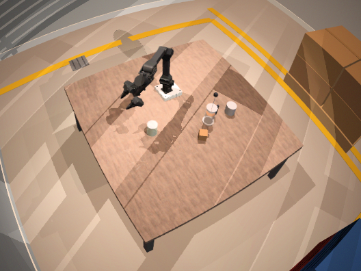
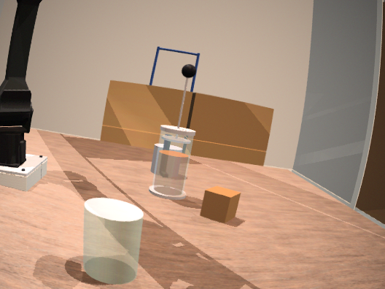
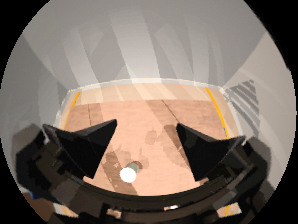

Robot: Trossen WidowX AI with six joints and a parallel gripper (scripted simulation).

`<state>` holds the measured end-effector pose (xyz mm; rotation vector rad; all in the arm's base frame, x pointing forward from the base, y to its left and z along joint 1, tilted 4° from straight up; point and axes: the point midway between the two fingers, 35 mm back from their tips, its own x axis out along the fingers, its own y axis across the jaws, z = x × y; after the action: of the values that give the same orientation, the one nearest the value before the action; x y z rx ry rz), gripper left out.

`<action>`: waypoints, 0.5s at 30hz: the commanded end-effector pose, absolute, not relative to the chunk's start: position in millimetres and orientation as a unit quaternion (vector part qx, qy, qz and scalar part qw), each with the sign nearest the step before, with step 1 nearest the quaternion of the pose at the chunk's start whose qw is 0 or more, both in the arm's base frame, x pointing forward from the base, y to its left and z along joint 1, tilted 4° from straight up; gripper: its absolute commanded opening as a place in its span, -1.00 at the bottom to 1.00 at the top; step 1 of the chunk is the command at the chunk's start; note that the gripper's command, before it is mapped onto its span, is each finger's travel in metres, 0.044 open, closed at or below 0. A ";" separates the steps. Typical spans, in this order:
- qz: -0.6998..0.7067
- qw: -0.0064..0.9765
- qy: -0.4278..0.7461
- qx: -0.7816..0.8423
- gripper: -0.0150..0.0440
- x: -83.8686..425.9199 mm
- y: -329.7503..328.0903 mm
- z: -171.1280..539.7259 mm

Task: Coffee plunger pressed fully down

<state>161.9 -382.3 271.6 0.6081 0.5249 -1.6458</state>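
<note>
1. The arm (image 1: 161, 65) rises from its white base (image 1: 167, 92), upright through the first link
2. At the top it folds at the elbow (image 1: 167, 51) and slopes down and away from the base
3. The forearm runs into a bulky wrist (image 1: 141, 80), pitched downward toward the table surface
4. The gripper (image 1: 128, 99) hangs well above the wood, pointing forward and down
5. Its jaws stand spread wide apart, with nothing between them
6. In the wrist view both dark fingers show as wedge shapes at left and right, tips angled inward, a broad gap separating them
7. In the exterior view only the upright link and base mount (image 2: 14, 109) are visible
</note>
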 end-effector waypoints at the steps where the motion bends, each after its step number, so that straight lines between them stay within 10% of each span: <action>1: -0.635 0.690 0.252 0.240 1.00 215.4 -339.9 279.6; 15: -0.272 0.903 0.313 0.116 1.00 333.0 -124.9 296.5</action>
<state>322.2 -173.4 291.9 0.3090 0.6460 -0.7447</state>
